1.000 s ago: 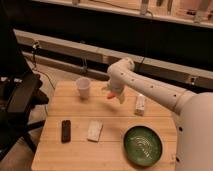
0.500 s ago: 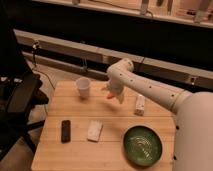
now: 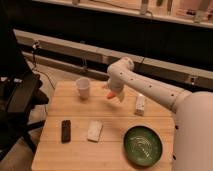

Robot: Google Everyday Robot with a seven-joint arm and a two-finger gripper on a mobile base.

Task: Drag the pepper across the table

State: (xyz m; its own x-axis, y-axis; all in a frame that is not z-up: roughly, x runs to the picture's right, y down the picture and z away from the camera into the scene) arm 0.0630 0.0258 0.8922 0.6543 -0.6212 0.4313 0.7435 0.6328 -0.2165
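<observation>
Little had changed from half a second before: the gripper (image 3: 114,95) stayed low over the far part of the table (image 3: 55,150), in nearly the same spot. The pepper (image 3: 108,93) sat right at its tip, on the side toward the white cup (image 3: 83,88), which stood near. Whether the gripper was clamped on the pepper could not be told, nor could the pepper's long axis or which way it pointed
</observation>
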